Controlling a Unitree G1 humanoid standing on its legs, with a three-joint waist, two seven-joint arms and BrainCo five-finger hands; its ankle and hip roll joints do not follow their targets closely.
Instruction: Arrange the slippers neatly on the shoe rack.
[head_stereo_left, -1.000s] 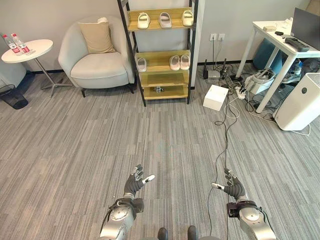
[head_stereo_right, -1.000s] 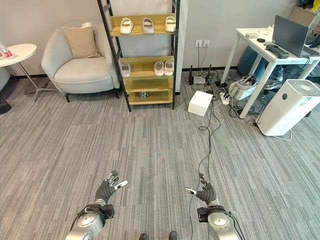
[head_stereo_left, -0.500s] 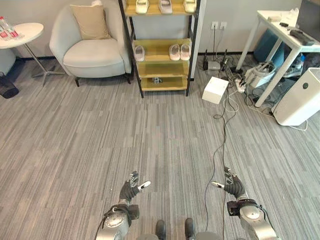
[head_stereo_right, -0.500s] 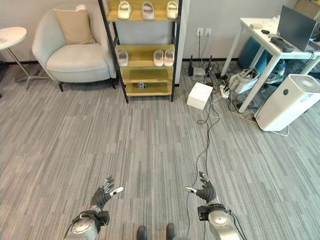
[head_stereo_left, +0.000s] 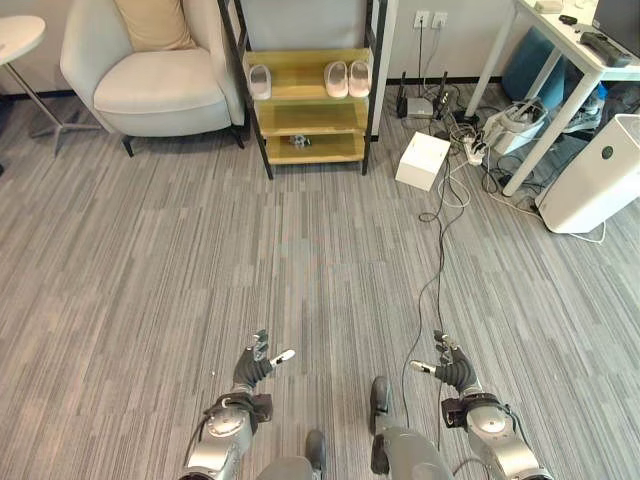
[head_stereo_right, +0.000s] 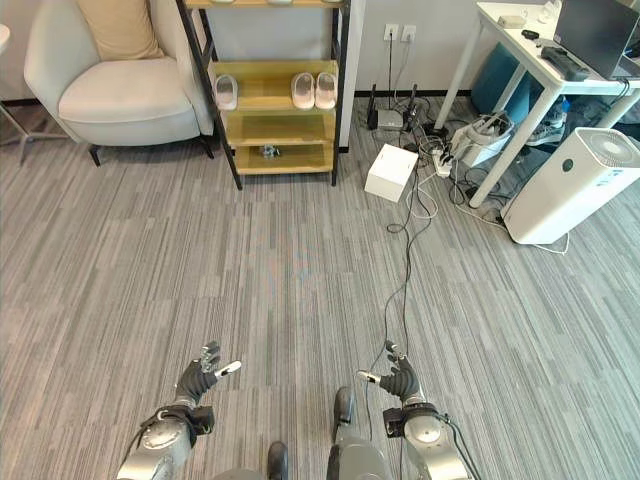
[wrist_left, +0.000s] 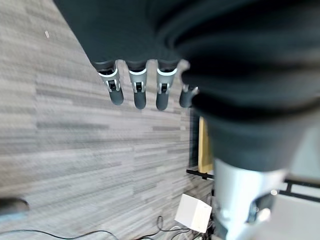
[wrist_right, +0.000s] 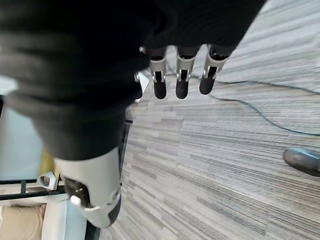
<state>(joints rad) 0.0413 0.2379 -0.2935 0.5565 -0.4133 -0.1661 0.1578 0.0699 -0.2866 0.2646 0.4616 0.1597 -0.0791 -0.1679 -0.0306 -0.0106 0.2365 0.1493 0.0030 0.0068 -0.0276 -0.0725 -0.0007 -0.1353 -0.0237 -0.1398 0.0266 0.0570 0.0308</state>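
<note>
Shoe rack far; 2 hands empty.

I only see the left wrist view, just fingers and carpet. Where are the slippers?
Observer: Three slippers sit on one shelf of the shoe rack, far across the floor: a single slipper on the left and a pair on the right.
Operator: Is my other hand holding one?
Observer: No. The right hand is open and empty, low over the floor, like the left hand.
Operator: What's next to the rack?
Observer: A pale armchair stands on its left.
</note>
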